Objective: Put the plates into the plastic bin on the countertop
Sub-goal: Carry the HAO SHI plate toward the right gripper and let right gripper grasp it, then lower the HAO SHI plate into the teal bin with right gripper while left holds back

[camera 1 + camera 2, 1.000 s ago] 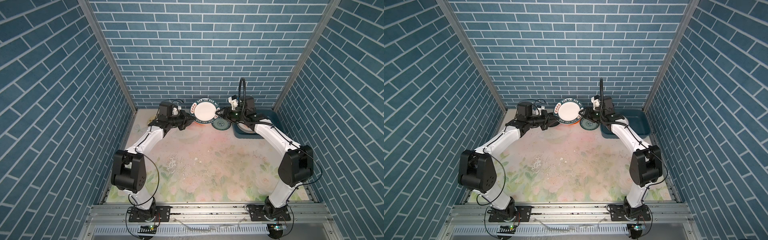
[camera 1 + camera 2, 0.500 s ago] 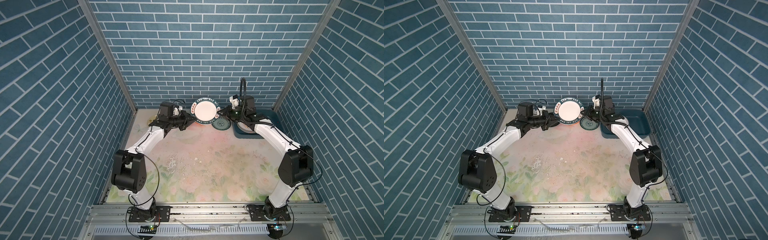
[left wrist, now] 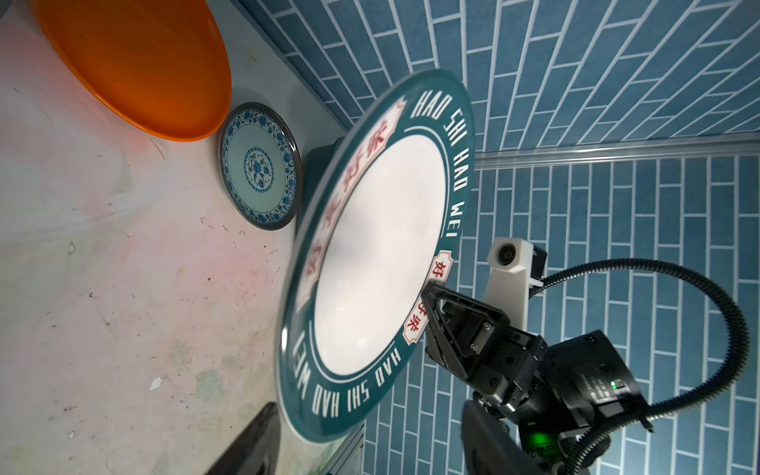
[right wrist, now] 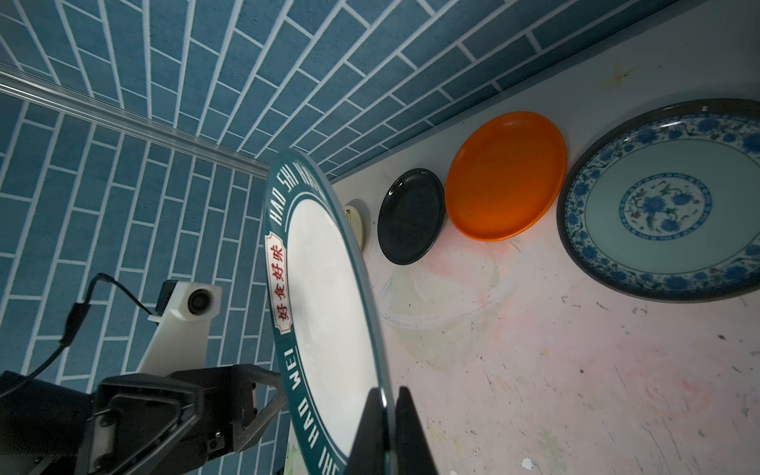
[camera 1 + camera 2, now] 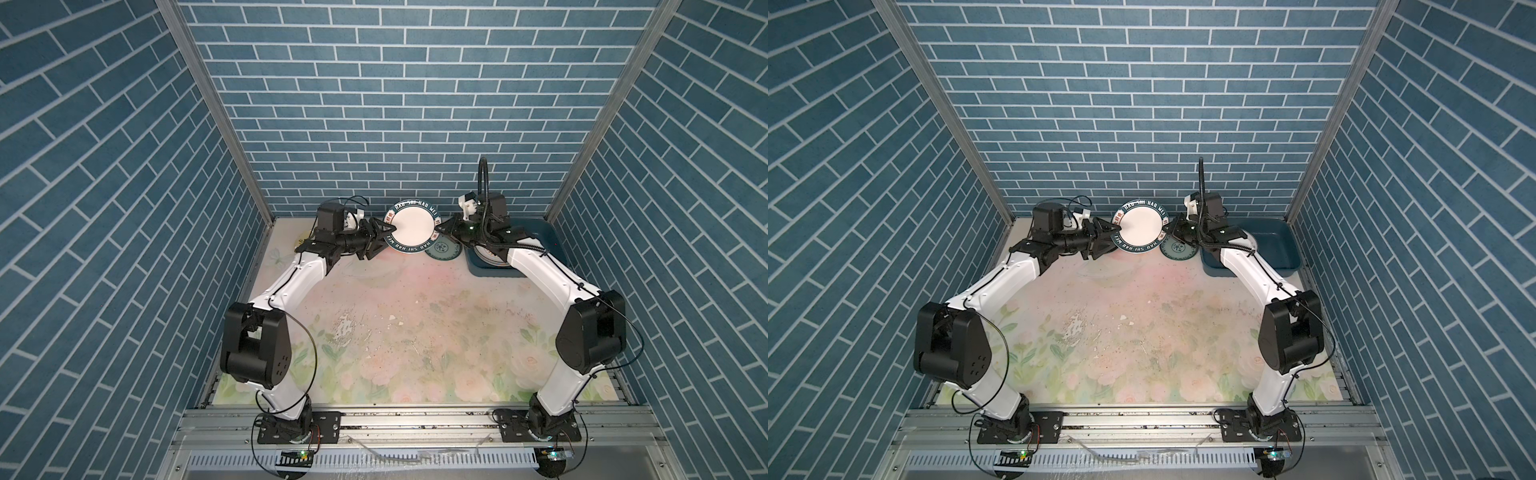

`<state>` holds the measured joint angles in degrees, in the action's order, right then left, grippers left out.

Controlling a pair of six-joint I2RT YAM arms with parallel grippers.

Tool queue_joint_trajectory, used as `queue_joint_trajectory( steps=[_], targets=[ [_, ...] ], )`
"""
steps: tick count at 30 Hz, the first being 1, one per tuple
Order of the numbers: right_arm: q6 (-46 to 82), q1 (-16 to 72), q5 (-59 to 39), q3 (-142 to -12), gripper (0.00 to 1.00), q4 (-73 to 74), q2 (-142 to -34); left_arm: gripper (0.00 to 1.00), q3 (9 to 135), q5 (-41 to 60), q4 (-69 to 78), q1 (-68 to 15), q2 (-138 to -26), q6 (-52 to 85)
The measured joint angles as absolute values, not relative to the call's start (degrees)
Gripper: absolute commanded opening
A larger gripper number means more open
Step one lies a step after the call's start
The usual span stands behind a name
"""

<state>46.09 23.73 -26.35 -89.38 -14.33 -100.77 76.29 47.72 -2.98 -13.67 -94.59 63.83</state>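
A white plate with a dark lettered rim [image 5: 413,225] [image 5: 1139,227] hangs tilted on edge above the countertop [image 5: 415,324] at the back. My right gripper [image 4: 388,427] [image 5: 442,226] is shut on its rim [image 4: 325,296]. The left gripper [image 3: 370,444] [image 5: 380,241] is open, its fingers [image 3: 255,444] standing apart on either side of the plate's opposite rim [image 3: 378,255]. The plastic bin [image 5: 1273,243] [image 5: 550,241] sits at the back right, with a white plate [image 5: 492,259] inside it, mostly hidden by the right arm.
A teal-patterned plate [image 5: 444,249] [image 4: 666,205] lies on the countertop beside the bin. Along the back wall lie an orange plate [image 4: 506,177] [image 3: 135,61], a black plate [image 4: 411,216] and the edge of a cream plate [image 4: 355,222]. Brick walls close three sides.
My right gripper has shut on the lettered plate's rim. The left gripper, shut on the plate before, has now opened. The plate has barely moved.
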Motion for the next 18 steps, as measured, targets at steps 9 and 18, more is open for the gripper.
queue_joint_trajectory(
  steps=[9,18],
  targets=[
    [46.1,22.9,-25.5,-88.4,0.00,-14.6,-100.8,1.00,78.2,43.7,-11.0,-13.0,-90.2,54.7],
    [46.8,15.0,-26.0,-82.6,0.00,-12.6,-100.2,1.00,78.7,39.4,-19.2,-13.0,-86.2,47.2]
  ],
)
